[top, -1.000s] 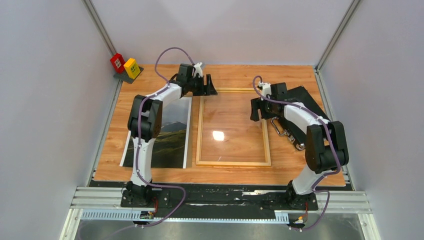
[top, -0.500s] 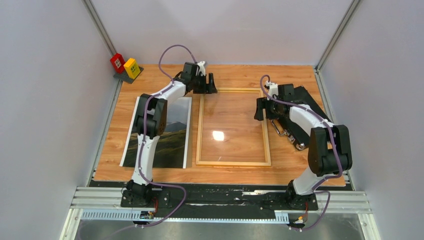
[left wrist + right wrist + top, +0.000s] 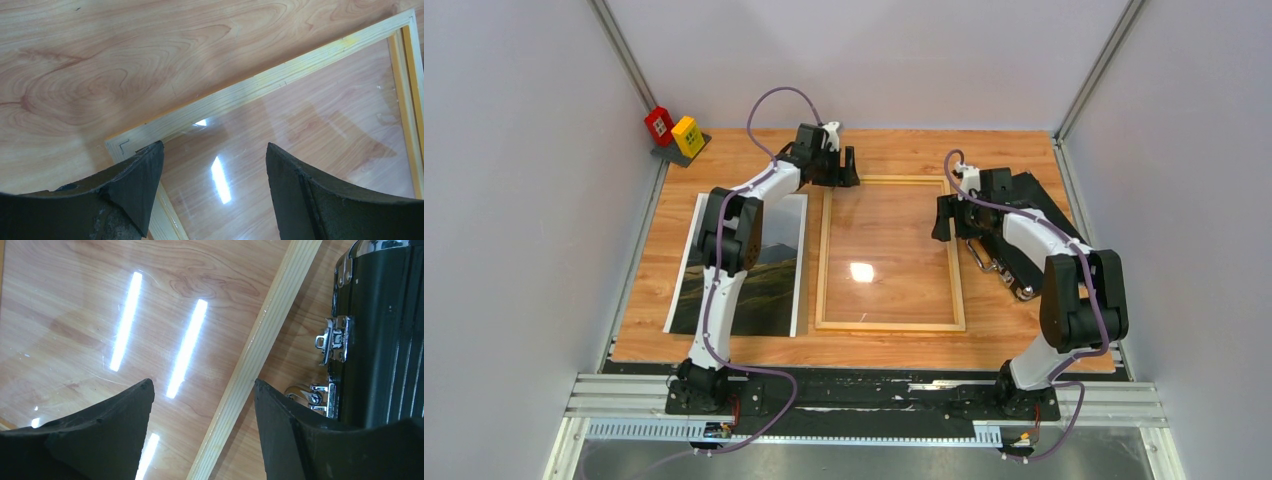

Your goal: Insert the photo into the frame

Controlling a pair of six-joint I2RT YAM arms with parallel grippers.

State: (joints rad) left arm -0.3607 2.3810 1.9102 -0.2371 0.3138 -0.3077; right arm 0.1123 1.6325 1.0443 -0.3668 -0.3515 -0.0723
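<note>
my left gripper (image 3: pixel 214 152) hangs spread wide over the far left corner of the frame (image 3: pixel 260 84). my right gripper (image 3: pixel 202 387) is partly open, over its right rail. the photo (image 3: pixel 764 285) lies flat just left of the frame, not in it yet. i think picking up the photo comes next.

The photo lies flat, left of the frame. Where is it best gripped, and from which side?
Probably the photo at its far corner beside the frame: it is a thin flat sheet, so only an edge can be pinched. Come from above with the left gripper, which is open and nearest that corner; keep off the frame's rail.
</note>
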